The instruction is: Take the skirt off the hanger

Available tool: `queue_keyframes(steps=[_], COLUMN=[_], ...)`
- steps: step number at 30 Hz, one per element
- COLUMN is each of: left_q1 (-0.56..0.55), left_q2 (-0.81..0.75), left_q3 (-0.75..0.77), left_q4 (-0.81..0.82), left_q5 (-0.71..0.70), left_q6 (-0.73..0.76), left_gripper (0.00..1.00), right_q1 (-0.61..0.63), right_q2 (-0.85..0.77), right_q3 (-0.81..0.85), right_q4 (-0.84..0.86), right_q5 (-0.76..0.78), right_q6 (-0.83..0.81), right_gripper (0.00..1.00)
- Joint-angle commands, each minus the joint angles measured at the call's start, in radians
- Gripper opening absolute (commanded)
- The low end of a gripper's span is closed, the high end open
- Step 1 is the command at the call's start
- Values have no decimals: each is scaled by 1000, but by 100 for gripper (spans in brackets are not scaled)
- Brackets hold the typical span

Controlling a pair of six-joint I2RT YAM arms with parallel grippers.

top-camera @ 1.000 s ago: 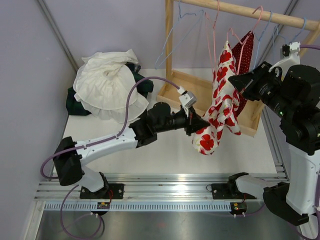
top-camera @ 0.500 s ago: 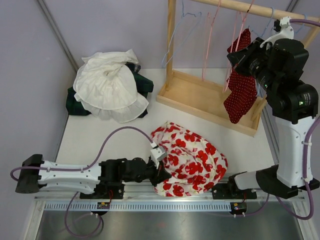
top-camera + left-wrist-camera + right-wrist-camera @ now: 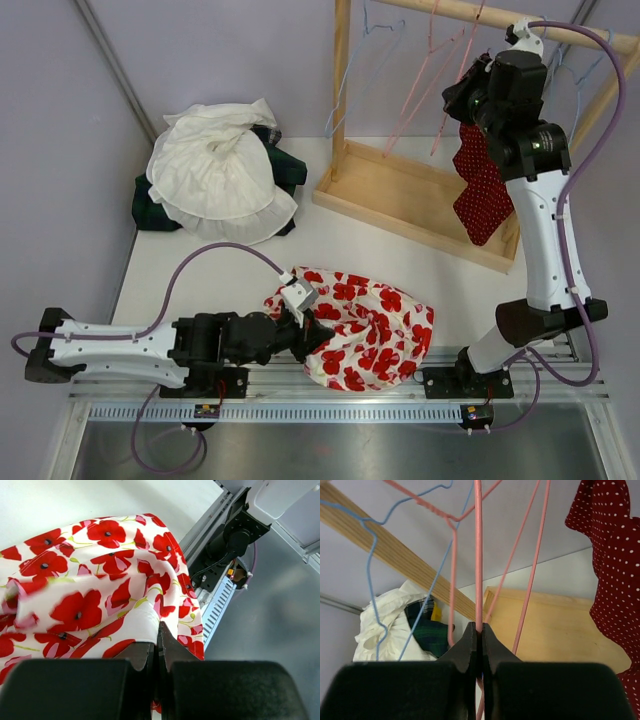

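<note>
Top camera looks down on everything; close wrist cameras share its skirt point(image 3: 370, 325) and hanger point(image 3: 478, 555).

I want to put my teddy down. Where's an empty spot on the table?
Bare table lies between the clothes pile, the rack base and the poppy skirt. Crowded: the front edge, where the left pincer grips the skirt.

Soft matt cloth skirt point(image 3: 370, 325) — thin pink wire hanger point(image 3: 478, 555), bare wooden rack point(image 3: 400, 195)

No writing, brand or number can be read in any view. A small tag point(image 3: 208, 410) on the rail point(image 3: 330, 412) at about 7 o'clock in the top view, and a second tag point(image 3: 478, 414) at about 5 o'clock, are too small to make out.
</note>
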Motion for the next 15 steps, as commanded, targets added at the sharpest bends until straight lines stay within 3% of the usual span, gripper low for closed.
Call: queue_keyframes(steps=[1,5,10,13,14,15], left_q1=[-6,-6,11,122,164,255], left_q2=[-5,8,97,154,165,177], left_q3=[56,123,412,559,597,628], left_q4=[2,-70,-267,-318,-322,-323], left_q5=[-61,-112,-246,-220,-199,-175], left_q6=[36,75,283,424,449,499], left_gripper=[0,0,0,0,0,0], right_q1=[-27,-35,-35,-35,-35,-35], right_q2=[2,-39,-130,-160,-167,-171], right_q3=[-31,-130,-272,-309,-309,-311], right_q4=[90,117,157,159,156,156], right_q5=[6,-20,-43,-51,-54,-57], right_q6=[-2,21,39,45,50,50], right_gripper=[0,0,0,1,15,23])
